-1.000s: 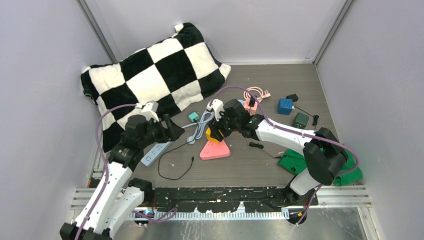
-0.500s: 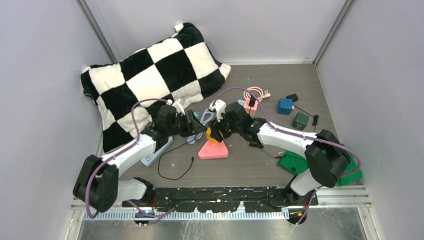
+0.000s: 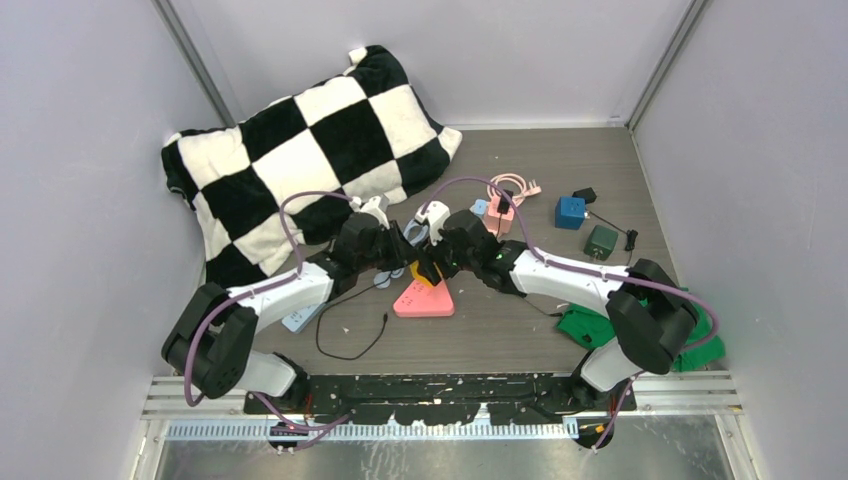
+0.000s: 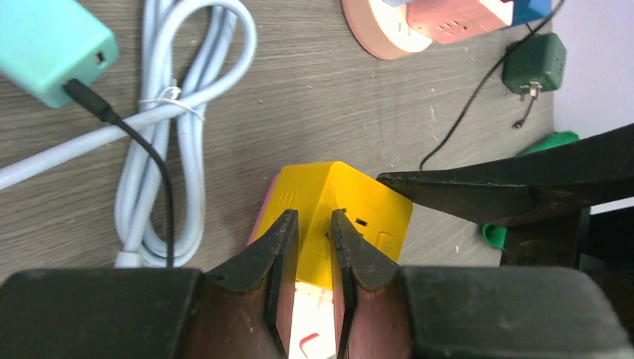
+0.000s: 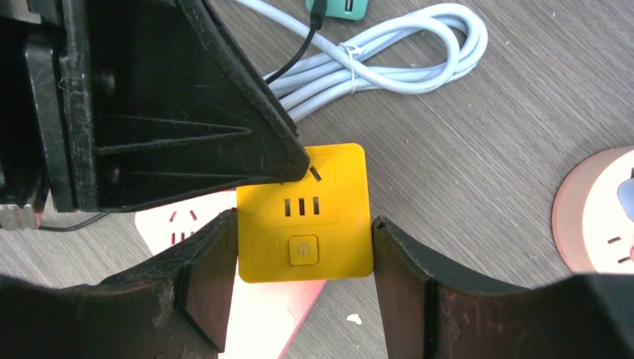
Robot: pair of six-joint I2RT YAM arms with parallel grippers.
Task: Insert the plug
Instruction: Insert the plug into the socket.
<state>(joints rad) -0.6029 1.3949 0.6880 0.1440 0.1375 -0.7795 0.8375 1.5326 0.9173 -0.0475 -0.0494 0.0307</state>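
Note:
A yellow cube plug (image 3: 424, 272) stands on a pink triangular power strip (image 3: 428, 302) at mid-table. My right gripper (image 5: 303, 221) is shut on the cube (image 5: 303, 213), one finger pressed against each of its sides. The strip's white face (image 5: 258, 314) shows below the cube. My left gripper (image 4: 314, 217) is shut and holds nothing, a thin gap showing between its fingers. Its tips sit on the top face of the yellow cube (image 4: 374, 213), near the slots. In the right wrist view, the left gripper's black finger (image 5: 224, 134) reaches the cube's upper left corner.
A checkered pillow (image 3: 300, 150) fills the back left. A coiled pale blue cable (image 4: 176, 112) and a teal adapter (image 4: 52, 45) lie just behind the cube. A blue cube (image 3: 570, 212), a dark green adapter (image 3: 601, 240) and a green cloth (image 3: 600, 325) sit to the right.
My left arm swung right from beside the pillow to the yellow cube, and its jaws closed on the way. The right gripper stayed on the cube.

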